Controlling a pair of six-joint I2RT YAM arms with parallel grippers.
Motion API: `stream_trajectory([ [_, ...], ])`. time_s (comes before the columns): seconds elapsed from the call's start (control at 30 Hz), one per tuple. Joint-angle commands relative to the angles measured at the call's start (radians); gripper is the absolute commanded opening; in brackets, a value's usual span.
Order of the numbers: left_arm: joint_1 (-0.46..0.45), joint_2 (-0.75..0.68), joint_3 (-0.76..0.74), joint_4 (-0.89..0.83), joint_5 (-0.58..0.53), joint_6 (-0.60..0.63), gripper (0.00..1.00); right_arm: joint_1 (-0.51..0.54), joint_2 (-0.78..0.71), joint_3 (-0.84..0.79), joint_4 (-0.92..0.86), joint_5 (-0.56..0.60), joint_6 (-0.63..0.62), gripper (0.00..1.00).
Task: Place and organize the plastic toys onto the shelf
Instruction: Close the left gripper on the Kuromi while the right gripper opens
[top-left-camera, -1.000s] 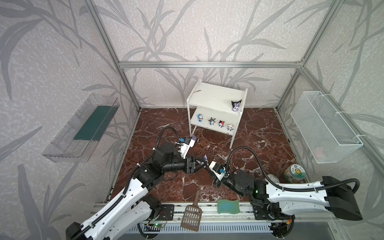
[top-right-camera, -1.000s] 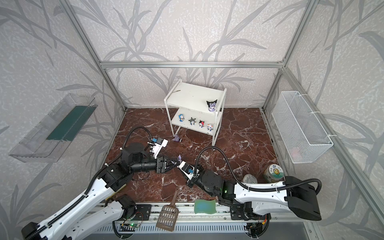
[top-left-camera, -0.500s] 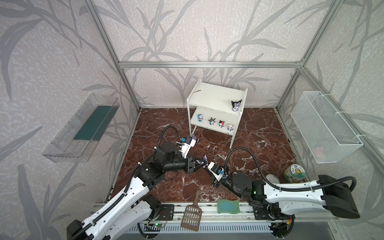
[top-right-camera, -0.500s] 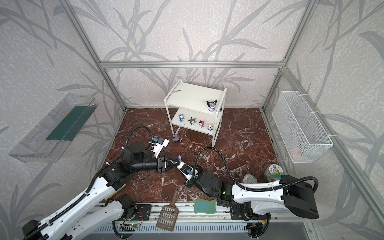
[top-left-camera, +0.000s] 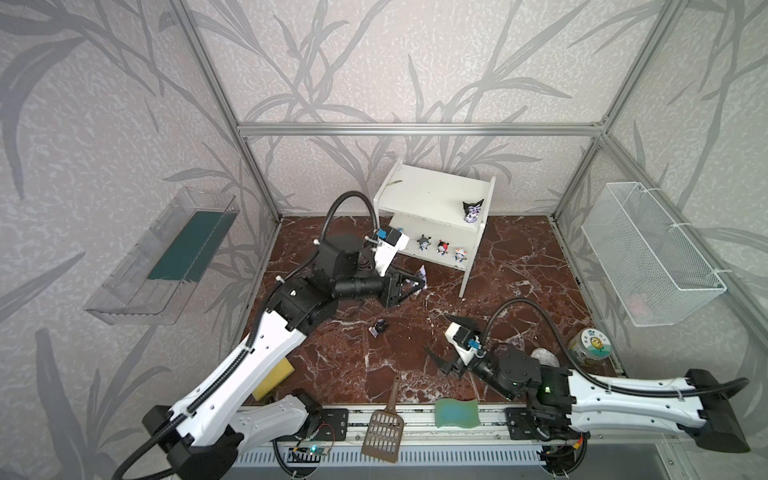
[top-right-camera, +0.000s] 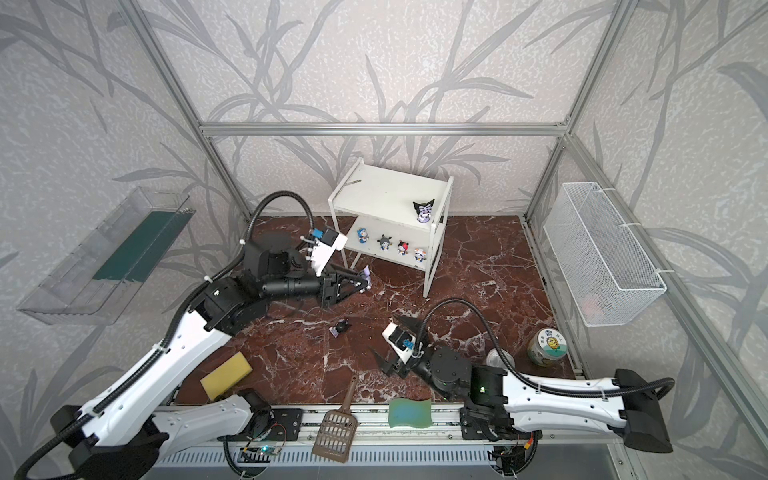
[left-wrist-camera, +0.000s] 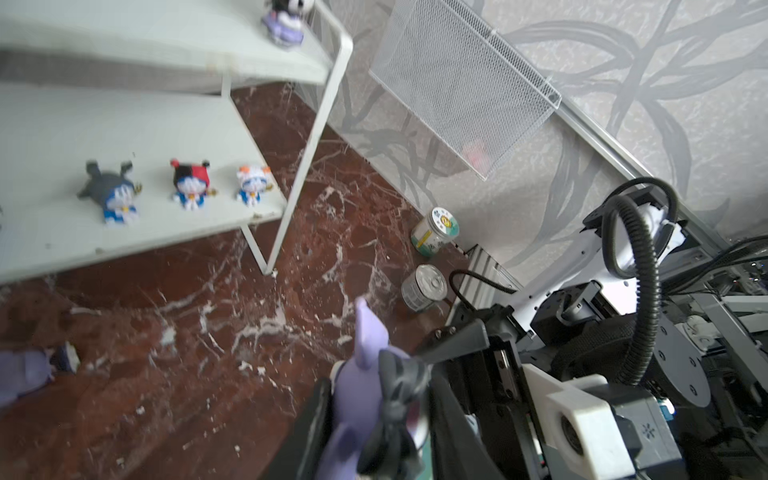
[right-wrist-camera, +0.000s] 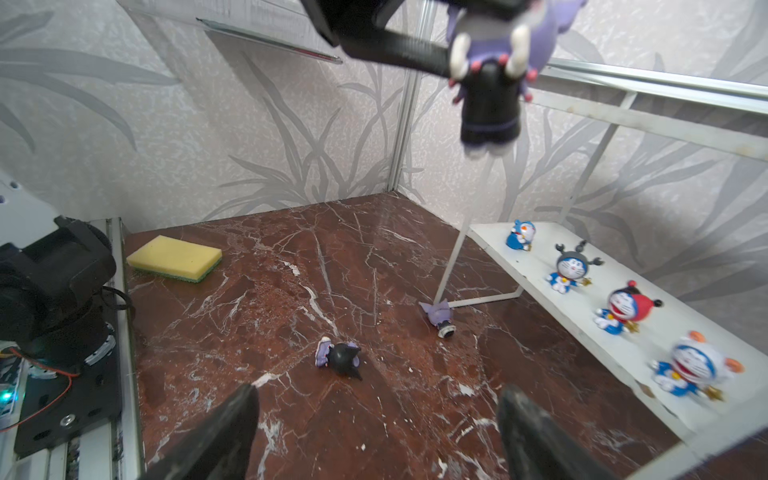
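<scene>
My left gripper (top-left-camera: 419, 281) has its fingers (left-wrist-camera: 312, 419) drawn in narrow on a purple-and-black toy (left-wrist-camera: 365, 374), pinched at the head. I judge it close to upright: its long axis runs up and down, crosswise to the level fingers, with one purple ear pointing up and the black body hanging toward the floor (top-left-camera: 519, 266). It hangs in the air just in front of the shelf (top-left-camera: 432, 195), off the left end of the lower board. My right gripper (right-wrist-camera: 378, 392) is held well above the front of the floor, fingers (right-wrist-camera: 232, 428) spread wide with nothing between them. Done so far, four blue-white toys (top-right-camera: 383, 242) stand in a row along the front edge of the lower board, facing forward. A second purple toy (top-left-camera: 473, 210) stands upright at the front right corner of the top board. Left to do are the one in hand, a black-eared toy (right-wrist-camera: 340, 358) on its side mid-floor, and a purple-eared toy (right-wrist-camera: 439, 318) lying just beside the foot of the shelf leg at the blue figure's end. I make it five of eight placed.
</scene>
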Motion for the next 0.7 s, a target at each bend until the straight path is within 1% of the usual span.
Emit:
stream_trajectory([
  [0.0, -0.002, 0.124, 0.161, -0.144, -0.059, 0.252, 0.29, 0.007, -0.178, -0.026, -0.23, 0.055, 0.023, 0.93],
  [0.07, -0.003, 0.207, 0.274, -0.187, -0.096, 0.327, 0.29, 0.007, -0.294, -0.018, -0.338, 0.088, 0.013, 0.96],
  [0.17, -0.004, 0.312, 0.421, -0.226, -0.144, 0.416, 0.28, 0.007, -0.414, 0.012, -0.47, 0.126, 0.002, 0.98],
  [0.23, -0.004, 0.376, 0.508, -0.237, -0.168, 0.451, 0.28, 0.008, -0.466, 0.033, -0.537, 0.14, -0.008, 1.0],
  [0.33, -0.004, 0.481, 0.658, -0.283, -0.194, 0.505, 0.29, 0.008, -0.515, 0.059, -0.607, 0.16, -0.021, 0.99],
  [0.5, -0.003, 0.629, 0.861, -0.335, -0.213, 0.566, 0.29, 0.008, -0.565, 0.038, -0.604, 0.162, -0.01, 0.99],
  [0.67, -0.002, 0.743, 1.003, -0.374, -0.233, 0.608, 0.28, 0.008, -0.583, 0.032, -0.608, 0.17, -0.01, 0.99],
])
